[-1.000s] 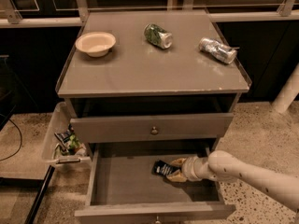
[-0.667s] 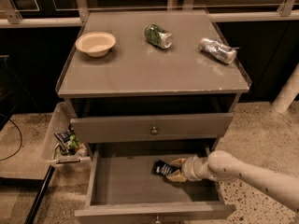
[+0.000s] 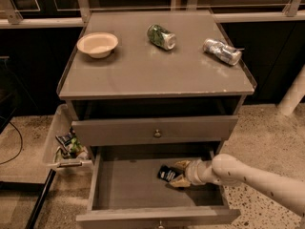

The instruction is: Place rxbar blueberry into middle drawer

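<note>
Left of the wide shallow grey middle drawer [image 3: 119, 187], a clear side bin [image 3: 56, 142] of snack packets hangs beside the cabinet, and above the drawer the grey tabletop [image 3: 143, 73] carries a cream bowl [image 3: 97, 44], a green-labelled can [image 3: 161, 36] on its side and a crushed silver can [image 3: 222, 51]. Inside the pulled-out drawer, right of its centre, the small dark blue rxbar blueberry [image 3: 168, 174] lies between my tan fingers [image 3: 181, 165], which are spread around its right end. My gripper [image 3: 179, 173] reaches in from the drawer's right side on my cream arm [image 3: 257, 180].

cream bowl [image 3: 97, 44], green-labelled can [image 3: 161, 36], crushed silver can [image 3: 222, 51] on cabinet top [image 3: 152, 73]
</note>
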